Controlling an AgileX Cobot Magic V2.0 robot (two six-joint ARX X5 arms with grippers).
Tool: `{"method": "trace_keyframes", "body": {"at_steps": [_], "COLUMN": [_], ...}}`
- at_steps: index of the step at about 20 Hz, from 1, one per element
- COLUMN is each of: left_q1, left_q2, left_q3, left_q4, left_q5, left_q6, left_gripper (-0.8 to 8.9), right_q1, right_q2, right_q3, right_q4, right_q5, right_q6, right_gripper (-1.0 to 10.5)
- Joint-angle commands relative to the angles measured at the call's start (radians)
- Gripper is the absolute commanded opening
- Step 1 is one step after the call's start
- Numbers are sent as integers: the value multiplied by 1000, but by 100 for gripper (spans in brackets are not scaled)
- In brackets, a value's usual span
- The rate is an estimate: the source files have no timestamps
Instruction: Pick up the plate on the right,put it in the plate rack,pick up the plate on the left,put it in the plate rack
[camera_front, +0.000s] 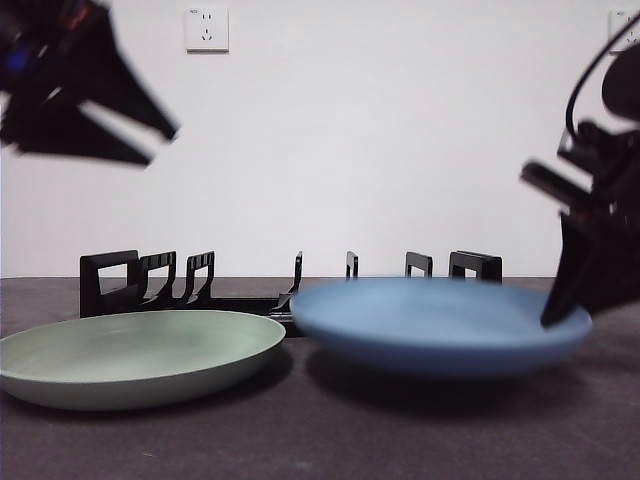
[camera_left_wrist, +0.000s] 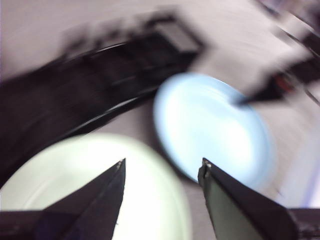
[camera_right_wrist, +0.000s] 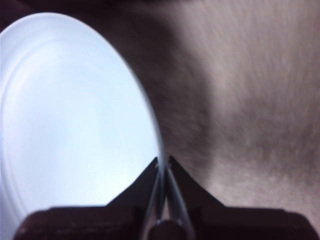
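The blue plate (camera_front: 440, 325) on the right hangs just above the table, its shadow under it. My right gripper (camera_front: 565, 305) is shut on its right rim; in the right wrist view the rim runs between the closed jaws of that gripper (camera_right_wrist: 163, 161) and the blue plate (camera_right_wrist: 70, 125) fills the picture beside them. The green plate (camera_front: 135, 355) lies flat on the table at the left. Behind both stands the black plate rack (camera_front: 180, 285). My left gripper (camera_left_wrist: 161, 167) is open, high above the green plate (camera_left_wrist: 100, 185), holding nothing; it shows as a dark blurred shape (camera_front: 110, 110) at the front view's top left.
The dark table (camera_front: 330, 440) runs to the white wall, which carries a socket (camera_front: 206, 30). The blue plate (camera_left_wrist: 212, 127) and rack (camera_left_wrist: 120, 65) appear blurred in the left wrist view, with the right arm (camera_left_wrist: 280, 82) at the plate's far rim.
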Motion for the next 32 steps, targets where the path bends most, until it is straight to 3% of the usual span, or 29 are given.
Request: {"method": "trace_keyframes", "body": {"at_steps": [1, 7, 11, 22, 25, 27, 32], "left_q1": [-138, -582, -751, -797, -797, -796, -814], "left_q2": [3, 3, 30, 195, 196, 196, 196], "left_q3": [45, 106, 106, 106, 106, 106, 106], "left_q4": [-40, -106, -144, -164, -163, -164, -164], "left_q5": [-11, -368, -497, -575, -597, -598, -595], "left_q6": [216, 493, 529, 551, 579, 603, 603], "left_gripper": [252, 250, 249, 244, 61, -8, -9], "right_q1": [2, 2, 3, 18, 18, 18, 17], "right_q2": [-42, -85, -92, -208, -234, -246, -279], "right_q3": [27, 62, 63, 63, 63, 63, 63], "right_q4": [-56, -182, -225, -304, -340, -350, -369], "right_q5": [-5, -13, -85, -142, -142, -143, -143], "right_q6": [9, -20, -37, -48, -64, -64, -66], "right_gripper": [-12, -11, -11, -11, -11, -11, -9]}}
